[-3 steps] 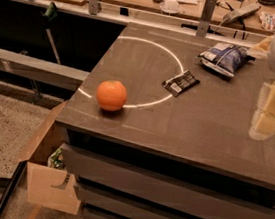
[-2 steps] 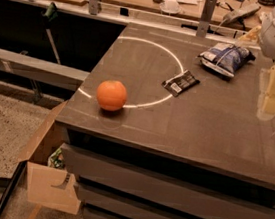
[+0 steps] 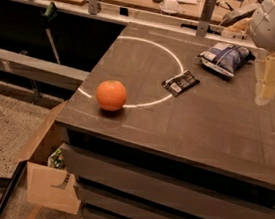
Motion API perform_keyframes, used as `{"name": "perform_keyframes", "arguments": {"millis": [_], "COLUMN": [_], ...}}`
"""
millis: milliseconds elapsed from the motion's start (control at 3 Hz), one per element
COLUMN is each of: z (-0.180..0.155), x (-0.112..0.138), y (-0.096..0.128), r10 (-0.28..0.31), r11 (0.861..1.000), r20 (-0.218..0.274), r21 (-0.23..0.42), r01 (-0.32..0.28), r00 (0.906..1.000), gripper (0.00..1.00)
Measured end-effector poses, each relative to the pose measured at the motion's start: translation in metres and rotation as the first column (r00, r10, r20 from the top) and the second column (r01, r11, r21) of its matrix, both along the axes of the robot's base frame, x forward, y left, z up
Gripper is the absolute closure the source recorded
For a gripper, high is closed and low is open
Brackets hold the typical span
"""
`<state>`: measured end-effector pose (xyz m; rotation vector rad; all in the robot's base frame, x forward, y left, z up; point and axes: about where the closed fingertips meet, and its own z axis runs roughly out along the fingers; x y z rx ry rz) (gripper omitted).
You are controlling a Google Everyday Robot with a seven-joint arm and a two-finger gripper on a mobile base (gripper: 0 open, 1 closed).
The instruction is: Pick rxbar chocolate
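Observation:
The rxbar chocolate (image 3: 180, 82) is a small flat black wrapper with a white label patch. It lies on the dark table top (image 3: 211, 126), on the white circle line near the middle. My gripper (image 3: 267, 80) hangs above the table's right side, to the right of the bar and well apart from it. Its pale fingers point down. It holds nothing that I can see.
An orange (image 3: 111, 95) sits near the table's front left edge. A blue-and-white chip bag (image 3: 225, 56) lies at the back right, just left of the gripper. A cardboard box (image 3: 51, 171) stands on the floor at the left. A cluttered bench runs behind the table.
The gripper has moved toward the back of the table, now beside the chip bag. The bar, orange and bag have not moved.

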<state>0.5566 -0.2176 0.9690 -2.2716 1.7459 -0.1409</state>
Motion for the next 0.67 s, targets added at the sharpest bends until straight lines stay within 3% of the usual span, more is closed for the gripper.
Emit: {"name": "perform_keyframes", "arguments": {"millis": [333,667], "z": [-0.006,-0.023], "x": [0.010,0.030], "y": [0.007,0.016], "r10": [0.034,0.170], "r11": [0.999,0.985], "r20": [0.017,-0.006], "r21": [0.006,-0.003], "r01": [-0.034,-0.170], "r00": [0.9993,0.9854], "gripper": [0.00,0.00]}}
